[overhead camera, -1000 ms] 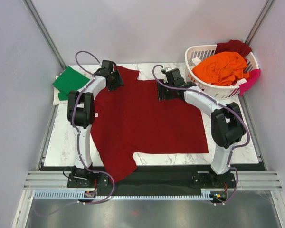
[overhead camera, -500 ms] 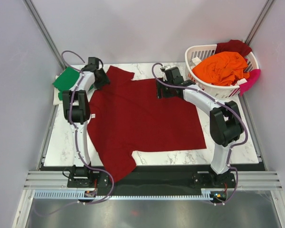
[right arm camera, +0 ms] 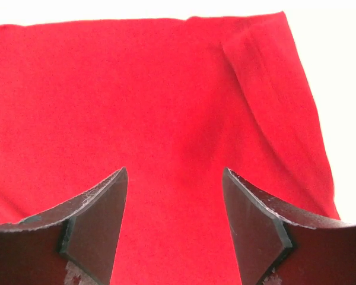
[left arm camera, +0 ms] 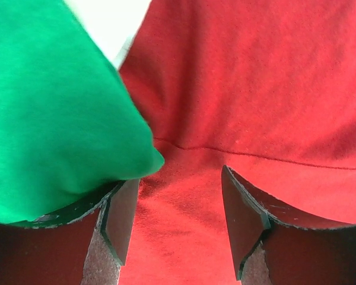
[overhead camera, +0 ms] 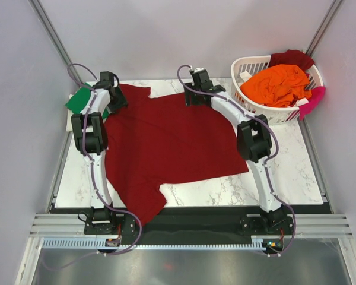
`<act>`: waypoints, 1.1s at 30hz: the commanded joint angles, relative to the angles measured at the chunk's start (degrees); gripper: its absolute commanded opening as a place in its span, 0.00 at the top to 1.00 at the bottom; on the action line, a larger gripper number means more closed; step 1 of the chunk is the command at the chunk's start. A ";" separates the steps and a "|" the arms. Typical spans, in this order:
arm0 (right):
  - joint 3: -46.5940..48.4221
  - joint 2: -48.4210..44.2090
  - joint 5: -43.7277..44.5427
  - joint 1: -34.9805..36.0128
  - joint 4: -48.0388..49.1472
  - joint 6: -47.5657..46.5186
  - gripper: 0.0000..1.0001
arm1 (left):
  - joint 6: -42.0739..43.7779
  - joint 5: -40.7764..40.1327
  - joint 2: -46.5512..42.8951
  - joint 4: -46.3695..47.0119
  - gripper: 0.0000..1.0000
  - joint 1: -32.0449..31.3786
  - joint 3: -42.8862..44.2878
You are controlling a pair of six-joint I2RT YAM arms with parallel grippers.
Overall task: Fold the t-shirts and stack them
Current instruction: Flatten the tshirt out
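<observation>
Large dark red t-shirt [overhead camera: 172, 142] lies spread flat on the marble tabletop [overhead camera: 285, 160], sideways. One sleeve is at the far left, and the other near-left sleeve hangs over the near edge. Green t-shirt [overhead camera: 80, 101] lies folded at the far-left corner, just beside the red sleeve. White laundry basket [overhead camera: 267, 111] stands at far right, holding an orange t-shirt [overhead camera: 279, 83], with a pink one [overhead camera: 313, 100] over its rim and another dark red one [overhead camera: 292, 58] at the back.

Left claw [overhead camera: 113, 100] is low over the far-left sleeve area with its jaws wide. Red cloth lies flat between them and nothing is pinched. In the left wrist view the green cloth laps over the left finger [left arm camera: 120, 217]. Right claw [overhead camera: 191, 97] sits at the far edge of the red shirt's body, also wide and not gripping. Its wrist view shows smooth cloth under it and bare tabletop just past the cloth edge.

Step in hand is probably taking hold of the far edge for the first fold.

- The left claw should move toward the red side before closing, otherwise the green shirt likely gets caught and dragged off its spot.
- The right claw needs to reach the very edge and bite only a little cloth.
- Both claws should close together and lift low.
- Both should carry toward the near side at the same pace, so the crease runs straight.
- The overhanging near sleeve may pull the shirt crooked, so it is best brought back onto the tabletop early.
</observation>
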 commanded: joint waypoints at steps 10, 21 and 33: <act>18.69 18.12 -3.23 -1.80 10.76 4.60 0.25 | 4.87 4.52 3.62 -2.61 0.37 -0.34 3.63; 19.31 20.94 3.52 -8.39 14.37 4.34 0.16 | 4.87 4.08 3.62 -2.61 0.39 -0.34 3.36; 20.91 14.62 10.93 -11.04 14.72 -0.41 0.09 | 4.95 3.91 3.88 -2.70 0.40 -0.52 3.98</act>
